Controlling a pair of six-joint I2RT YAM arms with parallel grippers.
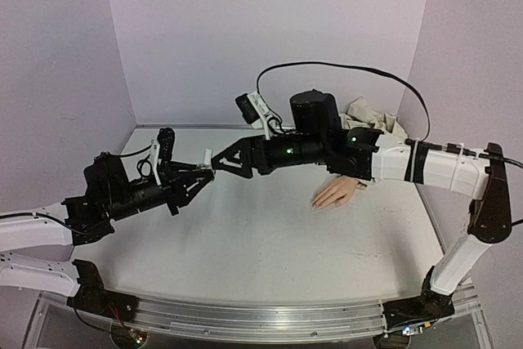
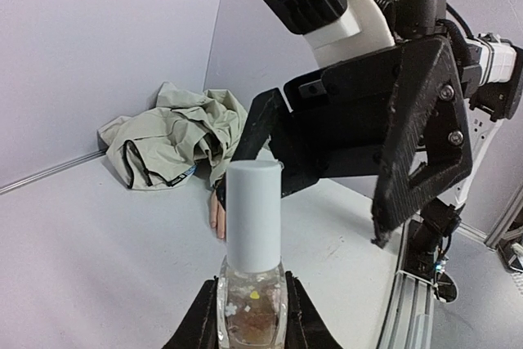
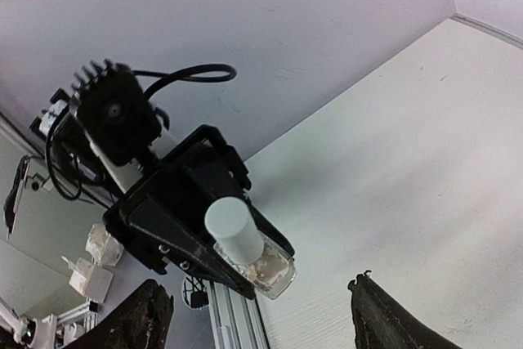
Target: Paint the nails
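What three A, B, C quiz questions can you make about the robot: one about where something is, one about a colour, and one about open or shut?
1. Where is the little bottle?
A in the left tool
B in a box
C on a shelf

2. What colour is the bottle's cap?
A red
B white
C black

3. How is the right tool?
A open, holding nothing
B shut on the cap
C shut on a brush

Answers:
1. A: its two fingers squeeze the bottle's sides.
2. B: the tall round cap is plain white.
3. A: its fingers stand wide apart on either side of the cap, not touching it.
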